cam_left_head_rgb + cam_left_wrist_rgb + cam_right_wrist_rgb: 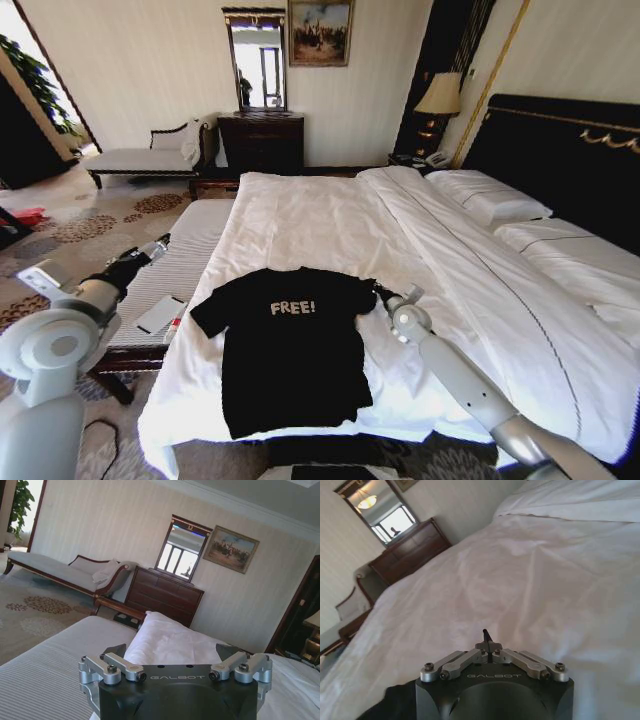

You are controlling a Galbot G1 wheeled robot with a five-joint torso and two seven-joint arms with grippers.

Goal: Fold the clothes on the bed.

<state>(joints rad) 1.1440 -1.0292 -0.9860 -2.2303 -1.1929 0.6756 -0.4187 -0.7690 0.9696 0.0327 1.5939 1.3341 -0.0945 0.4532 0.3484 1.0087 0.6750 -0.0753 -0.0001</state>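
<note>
The clothes, one black T-shirt (290, 350) with white "FREE!" print, lie flat and spread out near the foot of the bed (320, 215), sleeves out to both sides. My right gripper (383, 292) sits low over the white duvet (530, 580) just beside the shirt's right sleeve. Its fingers are shut (487, 641) on the edge of that sleeve, and a bit of black fabric (390, 702) shows by the wrist. My left gripper (158, 245) hovers off the bed's left side above a striped bench, open (171, 650) and holding nothing.
The striped bench (190, 250) runs along the bed's left side and carries a flat white item (160, 314). Pillows (490, 200) and a dark headboard (570, 150) are at the right. A chaise (140, 155), dresser (262, 140) and lamp (438, 95) line the far wall.
</note>
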